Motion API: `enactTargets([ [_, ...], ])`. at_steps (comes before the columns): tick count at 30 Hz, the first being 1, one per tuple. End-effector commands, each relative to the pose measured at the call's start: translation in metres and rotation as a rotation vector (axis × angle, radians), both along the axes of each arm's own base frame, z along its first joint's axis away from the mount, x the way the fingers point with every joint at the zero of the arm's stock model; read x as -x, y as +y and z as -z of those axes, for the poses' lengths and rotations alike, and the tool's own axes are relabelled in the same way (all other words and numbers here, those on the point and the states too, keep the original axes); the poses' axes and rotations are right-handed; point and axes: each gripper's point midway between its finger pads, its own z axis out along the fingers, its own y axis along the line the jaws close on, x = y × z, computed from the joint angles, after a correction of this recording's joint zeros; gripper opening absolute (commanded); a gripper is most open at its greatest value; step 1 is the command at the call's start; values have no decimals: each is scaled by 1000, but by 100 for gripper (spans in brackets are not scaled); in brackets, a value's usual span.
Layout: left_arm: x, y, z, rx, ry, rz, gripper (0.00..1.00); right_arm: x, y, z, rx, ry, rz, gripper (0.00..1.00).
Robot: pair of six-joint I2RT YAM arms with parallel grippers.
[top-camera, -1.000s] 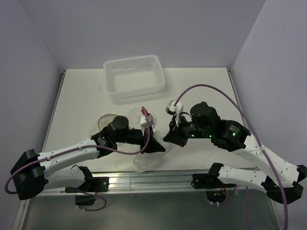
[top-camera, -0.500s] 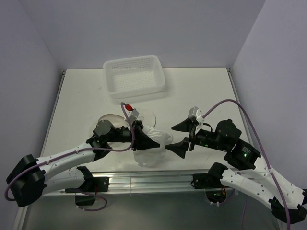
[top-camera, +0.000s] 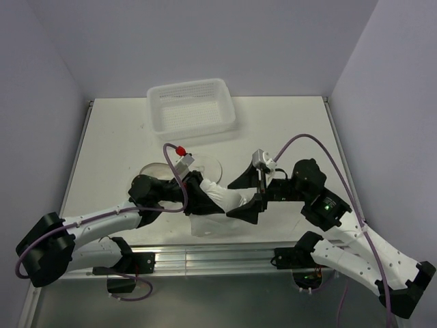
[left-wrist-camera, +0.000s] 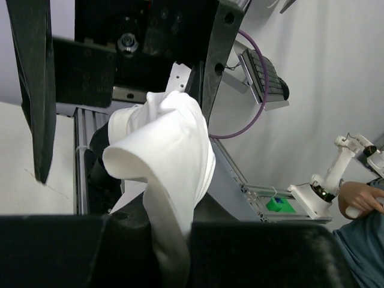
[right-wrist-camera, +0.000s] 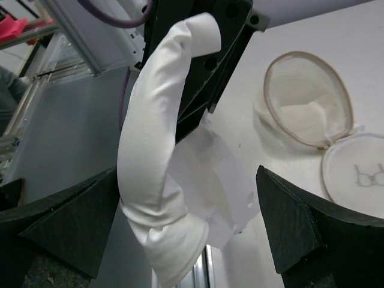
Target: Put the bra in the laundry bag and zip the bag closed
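The soft white fabric bra (top-camera: 222,198) is lifted just on the near side of the round pale beige see-through mesh laundry bag (top-camera: 207,166). The bag lies unzipped on the white bench (top-camera: 287,130), its two discs spread side by side. The left gripper (top-camera: 208,200) has its jaws pinched narrow on a bunched fold of the bra, and the rest droops below in a limp roll. The right gripper (top-camera: 237,199) faces it from the side away from the bag, jaws wide, one on each side of the hanging roll and not closed on it.

The garment looks very light and floppy, so it will probably sag, twist and unroll wherever it is not held. The thick rolled edge seems the safest place for a second hold. A single thin layer could slide out of a pinch.
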Motion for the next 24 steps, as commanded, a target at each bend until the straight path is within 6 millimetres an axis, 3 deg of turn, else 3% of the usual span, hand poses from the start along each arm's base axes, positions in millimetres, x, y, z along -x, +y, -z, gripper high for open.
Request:
enactTargets([
  [1,-4,3,-25,80,-67,-62,0,20,9,-1,-24,6,-117,98],
  [10,-17,-7,-21,49,-50,-135,0,16,16,8,-46,53,-109,88],
  [14,-17,-17,-14,5,-43,-140,0,11,19,2,-71,46,-83,62],
  [17,-24,-17,-17,-1,-34,-190,19,7,20,5,-52,52,-67,39],
  [18,-26,-17,-18,-7,-33,-206,35,5,19,9,-38,61,-55,35],
  [19,-27,-16,-16,-28,-35,-219,42,3,19,11,-35,64,-41,25],
  [20,-31,-17,-21,-23,-34,-247,56,3,19,14,-33,70,-40,20],
  [24,-44,-11,-27,-35,-25,-349,81,2,19,22,-6,91,-29,5],
])
